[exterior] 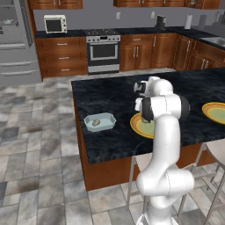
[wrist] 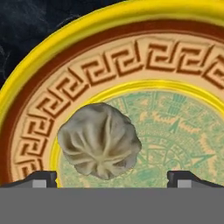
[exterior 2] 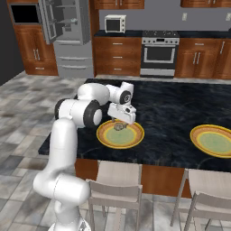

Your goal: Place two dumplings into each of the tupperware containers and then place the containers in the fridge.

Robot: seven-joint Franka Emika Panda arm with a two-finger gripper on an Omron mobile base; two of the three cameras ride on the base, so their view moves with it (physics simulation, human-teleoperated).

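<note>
One dumpling [wrist: 99, 141] lies between the wide-open, down-pointing gripper [wrist: 112, 177] tips.

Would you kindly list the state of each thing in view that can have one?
Gripper: open, above a dumpling.
Dumpling: loose on the near plate.
Container: on the counter, holding one dumpling.
Far plate: on the counter.
Fridge: door open.
Oven: shut.

Beige-grey dumpling [wrist: 99, 141] — yellow plate [wrist: 39, 57], brown meander band.
</note>
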